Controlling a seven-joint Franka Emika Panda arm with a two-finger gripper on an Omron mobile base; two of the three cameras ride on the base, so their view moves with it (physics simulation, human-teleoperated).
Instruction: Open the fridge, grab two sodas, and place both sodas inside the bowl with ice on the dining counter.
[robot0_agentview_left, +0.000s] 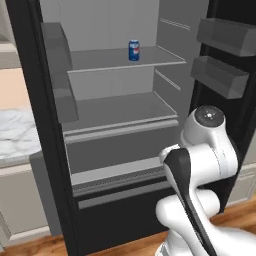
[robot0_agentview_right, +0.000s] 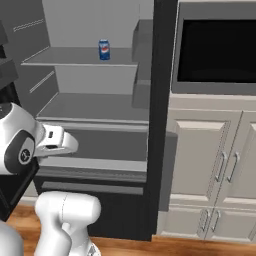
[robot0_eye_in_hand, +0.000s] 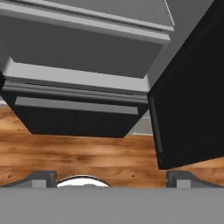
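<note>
The fridge (robot0_agentview_left: 120, 120) stands with both doors swung wide, its grey shelves bare but for one soda; the blue can (robot0_agentview_left: 134, 50) sits upright on the upper shelf (robot0_agentview_left: 125, 59), toward the front and right of that shelf's middle in the left base view, and shows again in the right base view (robot0_agentview_right: 104, 50); its long axis is vertical, so a level approach with a finger on either side looks the natural one.

The tool (robot0_eye_in_hand: 112, 177) is released, its two dark tips (robot0_eye_in_hand: 41, 177) set wide apart with nothing between them; the hand view looks down past the fridge's lower drawer front (robot0_eye_in_hand: 76, 106) to the wooden floor (robot0_eye_in_hand: 74, 153). The relation that matters, as I judge it: the can lies well above the tool and deeper into the fridge, so the hand must rise from below the lowest shelf and tip up toward level before reaching in.

Hard to make out: the fingers themselves are cut off at the bottom of the hand view, and in the left base view the arm's own white links (robot0_agentview_left: 210, 150) cover the hand; the brown cola bottle cannot be found on the visible shelves.
</note>
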